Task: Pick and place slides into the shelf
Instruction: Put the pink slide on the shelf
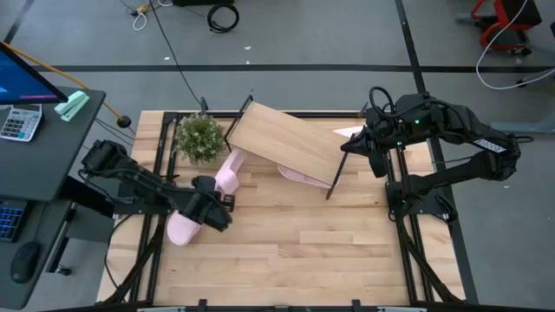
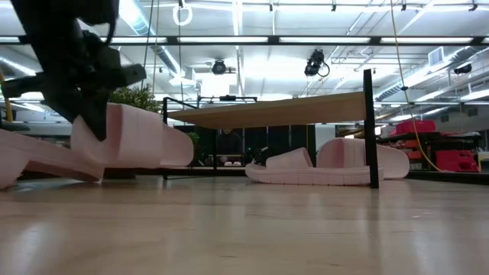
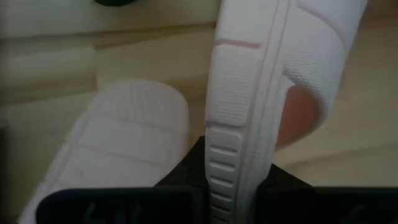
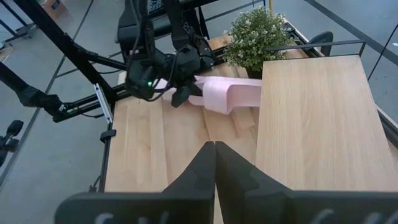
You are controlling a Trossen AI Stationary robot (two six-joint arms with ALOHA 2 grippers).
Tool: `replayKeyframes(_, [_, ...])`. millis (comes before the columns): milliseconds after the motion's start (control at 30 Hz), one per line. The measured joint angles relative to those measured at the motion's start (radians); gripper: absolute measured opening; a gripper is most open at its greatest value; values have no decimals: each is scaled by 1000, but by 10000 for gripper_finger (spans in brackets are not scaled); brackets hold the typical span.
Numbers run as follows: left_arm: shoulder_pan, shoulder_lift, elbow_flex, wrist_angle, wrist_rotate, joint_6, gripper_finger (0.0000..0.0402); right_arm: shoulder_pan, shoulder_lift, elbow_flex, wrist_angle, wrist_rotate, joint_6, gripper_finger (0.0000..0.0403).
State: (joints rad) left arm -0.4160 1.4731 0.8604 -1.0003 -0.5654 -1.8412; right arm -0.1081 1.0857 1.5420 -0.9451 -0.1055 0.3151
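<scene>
My left gripper [image 1: 215, 199] is shut on a light pink slide [image 1: 230, 172], which reaches from it toward the shelf [image 1: 286, 143], a slanted light-wood board on black legs. A second slide [image 1: 182, 228] lies flat on the table just beside the gripper, toward the left edge. Under the board, more pink slides [image 2: 321, 164] rest on the tabletop. My right gripper [image 4: 214, 155] is shut and empty, hovering over the shelf's right end [image 4: 317, 118]. My left gripper [image 3: 239, 193] pinches one end of the slide's sole [image 3: 227, 168] between its two fingers, coming along the slide's length from the table's near-left side. The slide is turned on its edge, its strap [image 3: 317, 62] to one side. It is lifted off the table [image 2: 137, 141].
A small potted plant [image 1: 201, 137] stands at the shelf's left end, close to the held slide. A black leg [image 2: 372, 130] of the shelf stands in front of the slides beneath it. A desk with a calculator [image 1: 19, 121] sits beyond the table's left edge.
</scene>
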Motion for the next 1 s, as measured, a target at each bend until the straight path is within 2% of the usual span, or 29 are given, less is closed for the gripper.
replayKeyframes(267, [38, 0, 0, -51, 27, 50, 42, 0, 0, 0, 0, 0, 1, 11])
replayKeyframes(633, [38, 0, 0, -161, 27, -6, 42, 0, 0, 0, 0, 0, -1, 12])
replayKeyframes(1000, [38, 0, 0, -197, 27, -38, 42, 0, 0, 0, 0, 0, -2, 11])
